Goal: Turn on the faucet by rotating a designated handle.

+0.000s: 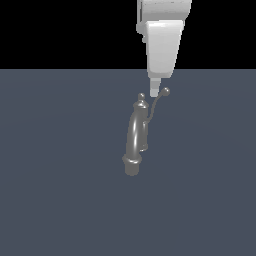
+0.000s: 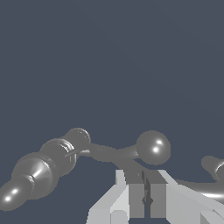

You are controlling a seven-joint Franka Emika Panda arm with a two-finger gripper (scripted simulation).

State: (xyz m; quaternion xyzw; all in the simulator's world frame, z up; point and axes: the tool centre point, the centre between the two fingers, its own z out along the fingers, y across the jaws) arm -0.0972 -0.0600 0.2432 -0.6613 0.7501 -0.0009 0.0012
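The glossy grey faucet (image 1: 134, 137) stands on the floor, its thick arched spout ending in a flared nozzle (image 1: 131, 166) towards the camera. Its knobbed post (image 1: 141, 100) rises behind. The handle (image 1: 156, 104) is a thin curved lever ending in a ball tip (image 1: 165, 91) on the exterior view's right. My gripper (image 1: 154, 91) hangs straight down between post top and ball tip, right beside the ball. In the wrist view the fingers (image 2: 136, 192) lie pressed together with only a thin slit, nothing held; the gripper (image 2: 146, 175) is just short of the ball tip (image 2: 153, 147), the post (image 2: 48, 164) off to one side.
A flat dark blue-grey floor (image 1: 55, 200) spreads all around the faucet, with a black background above it. Part of the spout (image 2: 212, 189) shows at the wrist view's edge, partly hidden behind my fingers.
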